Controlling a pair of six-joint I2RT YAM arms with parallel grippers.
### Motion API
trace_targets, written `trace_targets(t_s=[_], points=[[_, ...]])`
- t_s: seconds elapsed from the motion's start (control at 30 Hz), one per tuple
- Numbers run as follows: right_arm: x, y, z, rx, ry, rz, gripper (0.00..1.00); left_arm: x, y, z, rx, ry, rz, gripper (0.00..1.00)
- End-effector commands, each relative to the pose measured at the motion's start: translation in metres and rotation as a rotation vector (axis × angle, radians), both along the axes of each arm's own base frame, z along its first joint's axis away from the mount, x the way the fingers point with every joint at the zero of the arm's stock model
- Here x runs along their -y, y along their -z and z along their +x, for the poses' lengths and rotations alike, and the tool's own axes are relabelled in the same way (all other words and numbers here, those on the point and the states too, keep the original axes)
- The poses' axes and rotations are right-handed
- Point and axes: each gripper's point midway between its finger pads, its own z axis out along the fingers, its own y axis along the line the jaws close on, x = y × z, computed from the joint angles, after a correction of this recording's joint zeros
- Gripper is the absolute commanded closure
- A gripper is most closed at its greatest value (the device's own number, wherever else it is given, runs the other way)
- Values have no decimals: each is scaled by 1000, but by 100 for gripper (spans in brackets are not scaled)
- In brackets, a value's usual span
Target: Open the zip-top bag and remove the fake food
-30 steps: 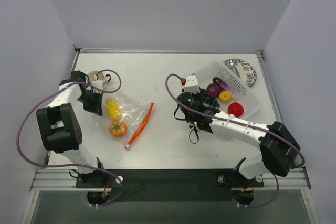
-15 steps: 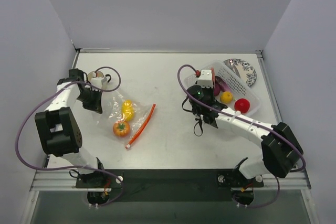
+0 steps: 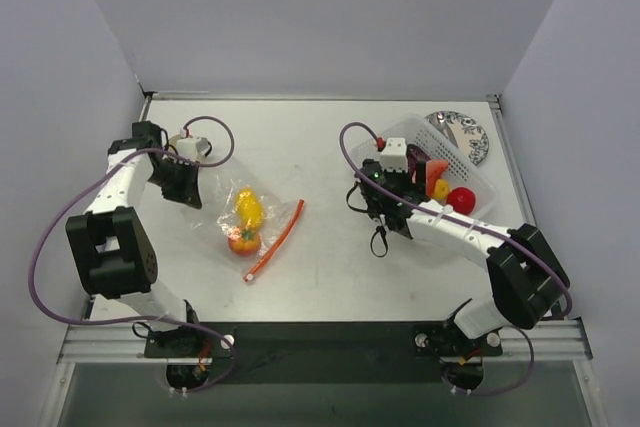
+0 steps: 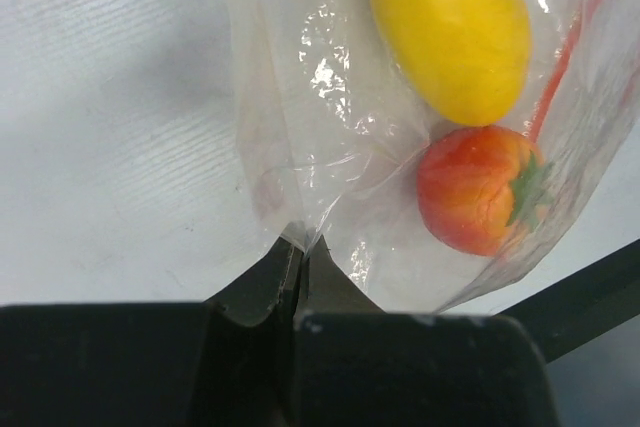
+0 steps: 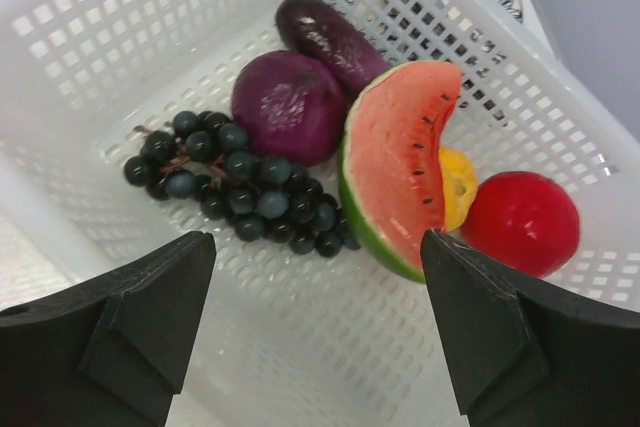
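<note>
The clear zip-top bag (image 3: 232,209) lies left of centre, its red-orange zip strip (image 3: 275,241) facing right. Inside it are two pieces of fake food: a yellow one (image 4: 450,27) and an orange one with a green top (image 4: 480,192). My left gripper (image 4: 300,249) is shut on the bag's closed corner, seen from above at the bag's far left (image 3: 188,185). My right gripper (image 5: 318,247) hangs open and empty over the white basket (image 5: 150,17). A watermelon slice (image 5: 400,162), dark grapes (image 5: 240,182), a purple onion (image 5: 290,102), an eggplant (image 5: 330,37), a red fruit (image 5: 522,222) and a yellow piece (image 5: 458,187) lie in it.
A patterned plate (image 3: 462,132) sits behind the basket (image 3: 480,192) at the back right. Grey walls close in the table on three sides. The arms' purple cables loop over the table near each wrist.
My right gripper moved to the basket and opened, and the watermelon slice now lies there. My left gripper shifted back a little with the bag corner; the two pieces slid right.
</note>
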Motion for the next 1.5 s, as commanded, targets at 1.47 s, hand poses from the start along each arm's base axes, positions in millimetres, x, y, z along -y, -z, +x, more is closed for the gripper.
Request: trace_targets(t_s=[1.47], points=[[-251, 43, -99, -43, -1021, 227, 33, -35, 74, -15, -34, -21, 238, 100]])
